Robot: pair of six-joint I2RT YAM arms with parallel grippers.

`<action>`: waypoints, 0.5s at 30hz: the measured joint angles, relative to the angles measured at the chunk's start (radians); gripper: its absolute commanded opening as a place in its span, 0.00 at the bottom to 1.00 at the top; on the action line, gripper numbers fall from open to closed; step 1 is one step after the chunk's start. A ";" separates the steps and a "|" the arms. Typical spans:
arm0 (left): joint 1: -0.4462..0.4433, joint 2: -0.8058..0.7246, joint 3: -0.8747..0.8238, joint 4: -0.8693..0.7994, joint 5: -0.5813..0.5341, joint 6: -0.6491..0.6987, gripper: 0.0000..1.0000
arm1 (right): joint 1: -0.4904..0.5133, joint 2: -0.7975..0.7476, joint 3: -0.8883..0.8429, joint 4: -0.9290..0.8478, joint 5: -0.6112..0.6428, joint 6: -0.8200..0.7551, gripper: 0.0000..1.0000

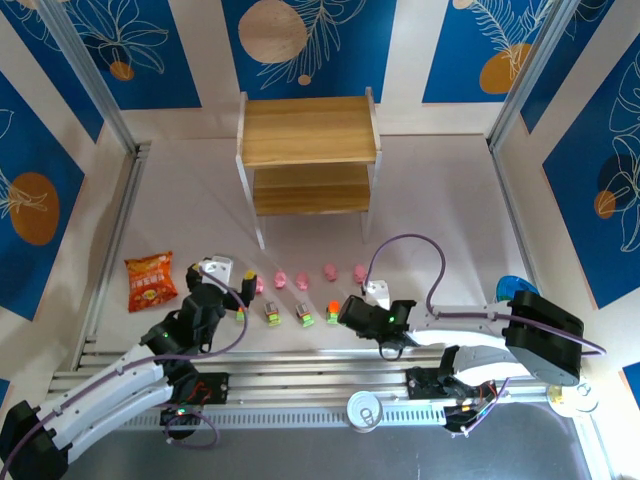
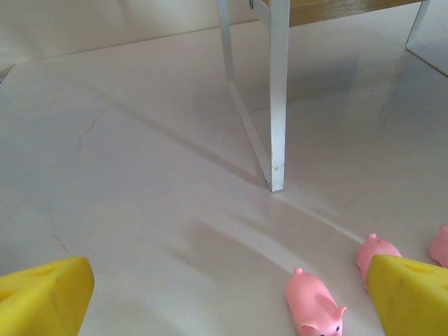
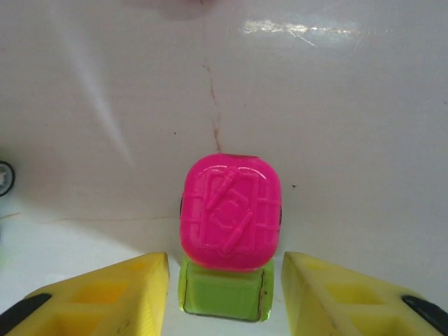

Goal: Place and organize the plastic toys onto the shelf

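Toy: pink-topped block [image 3: 229,210] on the bench [image 3: 336,105], right end of the near row, well short of the shelf [image 1: 308,130].
Feel: I judge it light, stiff and glossy, so likely slippery.
Hold: the green base's flat sides, under the cap.
Right claw [image 3: 225,280]: my jaws flank the base with narrow gaps, not gripping.
Left claw [image 2: 231,287]: wide open, empty.

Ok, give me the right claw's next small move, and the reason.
Probably close the right claw on the blocky plastic toy with the pink top and green base. The toy sits centred between the yellow fingers, with slim gaps showing on both sides, so it looks not yet gripped.
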 measured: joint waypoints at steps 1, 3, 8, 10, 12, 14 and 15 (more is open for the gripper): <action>0.000 0.000 0.000 0.000 0.000 0.000 1.00 | 0.001 0.002 0.002 -0.003 0.000 0.007 0.45; 0.000 0.000 0.000 0.000 0.000 0.000 1.00 | 0.003 0.007 0.010 -0.008 0.004 0.017 0.45; 0.000 0.000 0.000 0.000 0.000 0.000 1.00 | 0.010 0.016 0.019 -0.019 0.011 0.042 0.45; 0.000 0.000 0.000 0.000 0.000 0.000 1.00 | 0.011 0.022 0.021 -0.026 0.012 0.050 0.44; 0.000 0.000 0.000 0.000 0.000 0.000 1.00 | 0.013 0.027 0.024 -0.033 0.016 0.057 0.43; 0.000 0.000 0.000 0.000 0.000 0.000 1.00 | 0.013 0.031 0.027 -0.042 0.023 0.068 0.42; 0.000 0.000 0.000 0.000 0.000 0.000 1.00 | 0.013 0.031 0.027 -0.045 0.025 0.071 0.41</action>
